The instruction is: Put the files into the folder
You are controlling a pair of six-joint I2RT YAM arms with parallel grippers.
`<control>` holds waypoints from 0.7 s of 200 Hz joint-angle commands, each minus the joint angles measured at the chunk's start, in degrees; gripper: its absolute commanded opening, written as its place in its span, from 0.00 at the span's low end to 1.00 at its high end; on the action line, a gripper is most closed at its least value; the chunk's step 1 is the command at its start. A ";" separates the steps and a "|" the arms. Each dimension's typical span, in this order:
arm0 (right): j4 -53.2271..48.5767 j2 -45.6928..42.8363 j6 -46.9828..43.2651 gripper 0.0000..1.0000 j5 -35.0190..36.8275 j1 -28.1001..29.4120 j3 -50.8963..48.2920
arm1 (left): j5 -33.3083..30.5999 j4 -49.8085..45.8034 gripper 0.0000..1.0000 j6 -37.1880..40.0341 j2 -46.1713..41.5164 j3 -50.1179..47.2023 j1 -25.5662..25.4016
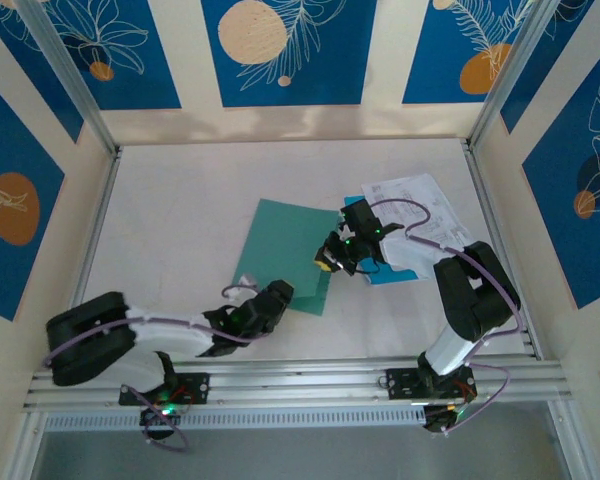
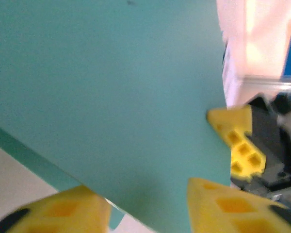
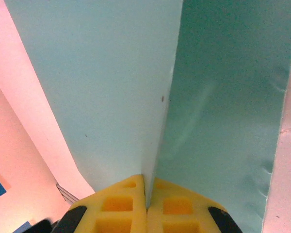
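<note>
Right gripper point(image 3: 146, 184): the yellow fingers are pressed together at the bottom centre of the right wrist view, with a thin edge of the teal-green folder point(image 3: 111, 73) pinched between them. A lighter teal panel spreads to the upper left of that edge and a darker teal panel to its right.

Left gripper point(image 2: 145, 204): the two yellow fingers stand well apart along the bottom of the left wrist view, with the folder's teal sheet point(image 2: 111, 87) reaching down between them. Whether either finger touches the sheet cannot be told. A finger of the right gripper point(image 2: 237, 141) sits against the sheet's right edge.

In the top view the folder point(image 1: 285, 245) lies near the centre of the white table point(image 1: 180, 220), with the left gripper point(image 1: 278, 295) at its lower edge and the right gripper point(image 1: 330, 262) at its right edge. The files lie right of centre, just beside the folder. The white sheets point(image 1: 420, 200) sit toward the upper right, and the sky-blue sheet point(image 1: 398, 272) is partly under the right arm point(image 1: 470, 290).
</note>
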 commanded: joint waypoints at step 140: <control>-23.98 0.96 -3.46 0.00 2.98 3.42 19.17 | -16.65 -66.59 0.75 75.11 17.63 48.72 -8.18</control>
